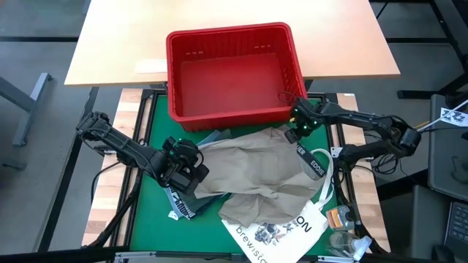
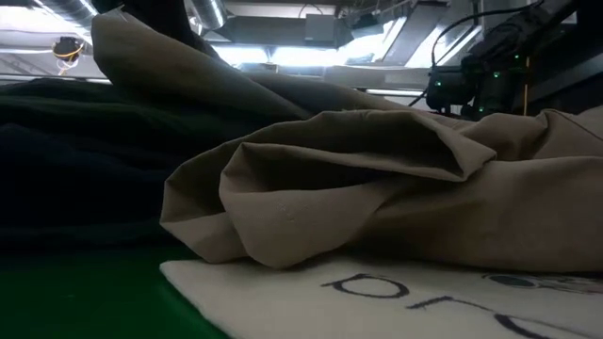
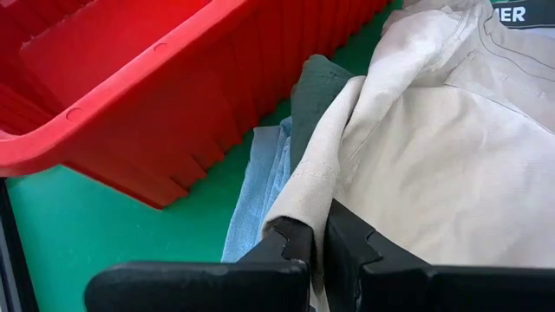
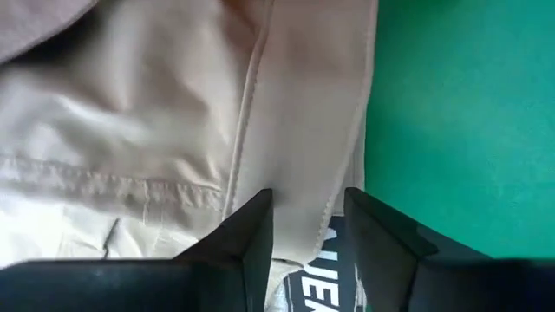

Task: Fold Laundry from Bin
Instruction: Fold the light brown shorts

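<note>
A khaki-tan garment (image 1: 263,172) lies crumpled across the green mat, in front of the red bin (image 1: 175,80); no laundry shows in the bin. My left gripper (image 1: 191,166) is shut on the garment's left edge. My right gripper (image 1: 298,134) points down at its far right corner, open, its fingers either side of a hemmed edge (image 4: 299,199); I cannot tell whether they touch it. A light blue garment (image 3: 256,199) and a dark green one (image 3: 316,82) poke out from under the khaki by the bin. Dark cloth (image 1: 179,203) lies below the left gripper. My left gripper pinches the khaki garment's left edge (image 3: 314,204) between its two fingers, coming in slanting downward from the table's left. The cloth rises in a fold out of the fingers and runs on toward the right; the rest of the garment lies on the mat.
A white printed tote bag (image 1: 285,230) lies under the khaki garment's near end, its white strap (image 1: 316,162) at the right. Small clutter (image 1: 340,219) sits at the near right corner. The bin's near wall (image 3: 173,130) stands close beyond both grippers.
</note>
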`<state>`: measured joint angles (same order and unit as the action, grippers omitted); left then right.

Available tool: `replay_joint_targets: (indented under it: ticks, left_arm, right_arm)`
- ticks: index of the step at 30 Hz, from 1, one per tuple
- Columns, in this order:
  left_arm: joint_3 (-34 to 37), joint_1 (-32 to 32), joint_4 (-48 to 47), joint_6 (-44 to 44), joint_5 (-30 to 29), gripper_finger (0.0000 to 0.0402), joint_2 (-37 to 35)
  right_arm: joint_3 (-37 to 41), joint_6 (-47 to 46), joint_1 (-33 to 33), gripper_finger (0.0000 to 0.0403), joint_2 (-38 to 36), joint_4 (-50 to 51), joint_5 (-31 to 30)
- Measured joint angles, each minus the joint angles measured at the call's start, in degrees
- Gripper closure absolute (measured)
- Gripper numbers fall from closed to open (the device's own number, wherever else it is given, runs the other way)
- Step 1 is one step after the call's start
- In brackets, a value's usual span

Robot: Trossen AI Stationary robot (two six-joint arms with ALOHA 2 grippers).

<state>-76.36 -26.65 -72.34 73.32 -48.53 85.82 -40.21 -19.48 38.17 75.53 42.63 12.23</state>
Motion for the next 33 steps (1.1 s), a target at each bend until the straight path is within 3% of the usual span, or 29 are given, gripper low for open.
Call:
replay_joint_targets:
  ticks: [5, 7, 13, 18, 33]
  left_arm:
    - [0.00, 0.00, 0.00, 0.00, 0.00, 0.0395, 0.00]
    - [0.00, 0.00, 0.00, 0.02, 0.00, 0.0395, 0.00]
    - [0.00, 0.00, 0.00, 0.01, 0.00, 0.0395, 0.00]
    - [0.00, 0.00, 0.01, 0.02, 0.00, 0.0395, 0.00]
    - [0.00, 0.00, 0.12, 0.07, 0.00, 0.0395, 0.00]
  right_arm:
    - [2.63, 3.37, 4.68, 0.0260, -0.31, -3.29, 8.59]
    - [2.67, 3.70, 6.09, 0.0260, -0.29, -5.14, 9.44]
    - [2.65, 3.87, 7.34, 0.0260, -0.29, -2.34, 7.42]
    - [2.47, 3.86, 7.24, 0.0260, -0.29, 0.32, 1.25]
    - [3.74, 3.27, 7.18, 0.0260, -0.20, -2.91, 1.92]
